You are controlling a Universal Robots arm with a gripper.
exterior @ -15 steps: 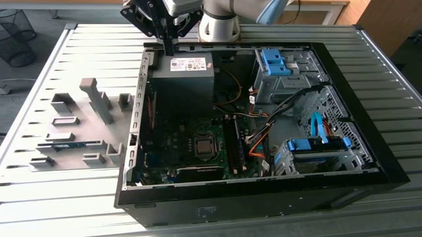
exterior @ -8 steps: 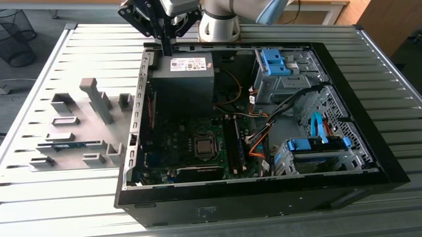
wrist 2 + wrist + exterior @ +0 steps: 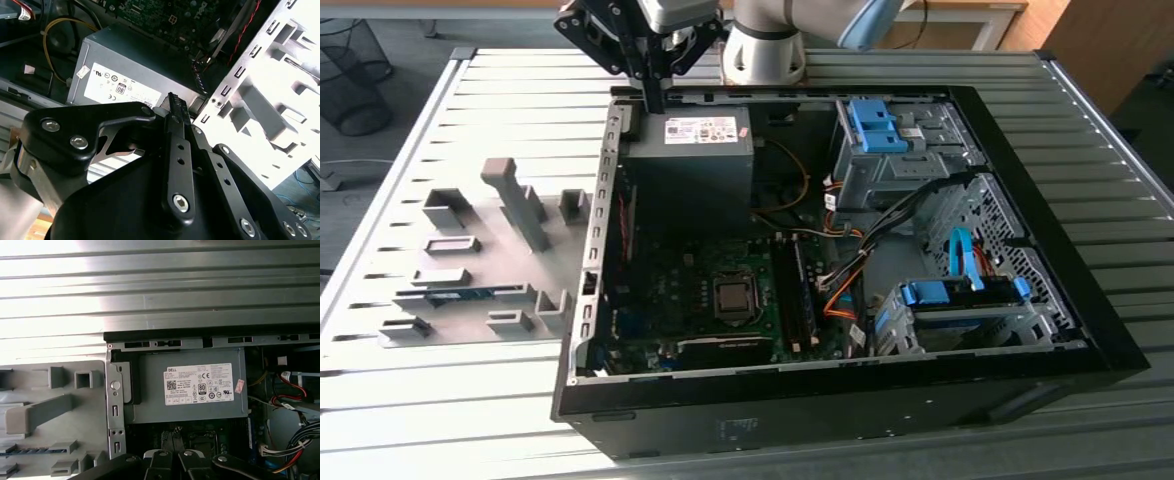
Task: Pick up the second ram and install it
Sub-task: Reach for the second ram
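Thin blue-green second ram [image 3: 454, 294] (in grey fixture [image 3: 487, 265]), claw [image 3: 650, 100] shut

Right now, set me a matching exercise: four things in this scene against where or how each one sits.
1 second ram
2 end effector
3 power supply
4 processor socket

A grey box with a white label
B lying in the grey fixture plate, outside the case
C above the case's rim
D mid-motherboard

Pairs: 1-B, 2-C, 3-A, 4-D
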